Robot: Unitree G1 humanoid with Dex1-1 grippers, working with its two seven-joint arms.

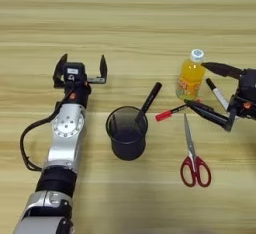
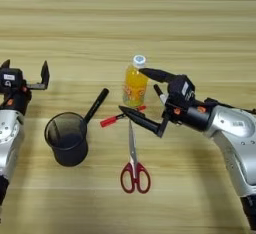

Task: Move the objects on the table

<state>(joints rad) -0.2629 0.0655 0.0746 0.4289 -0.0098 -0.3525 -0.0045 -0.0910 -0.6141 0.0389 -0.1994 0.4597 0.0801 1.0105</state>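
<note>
A small orange-drink bottle (image 2: 134, 84) with a white cap stands upright right of centre. My right gripper (image 2: 130, 90) is open, one fingertip in front of the bottle's neck and the other in front of its base. A red pen (image 1: 172, 112) lies by the lower finger. A white black-capped marker (image 1: 217, 94) lies under the gripper's wrist. Red-handled scissors (image 1: 193, 154) lie closed in front. A black mesh pen cup (image 1: 127, 133) stands at centre, and a black marker (image 1: 150, 100) slants from its rim. My left gripper (image 1: 82, 69) is open and empty at the left.
The wooden table (image 1: 130, 23) stretches bare behind the objects. My left arm (image 1: 65, 143) lies along the left side, close to the cup. My right forearm (image 2: 230, 128) reaches in from the right edge.
</note>
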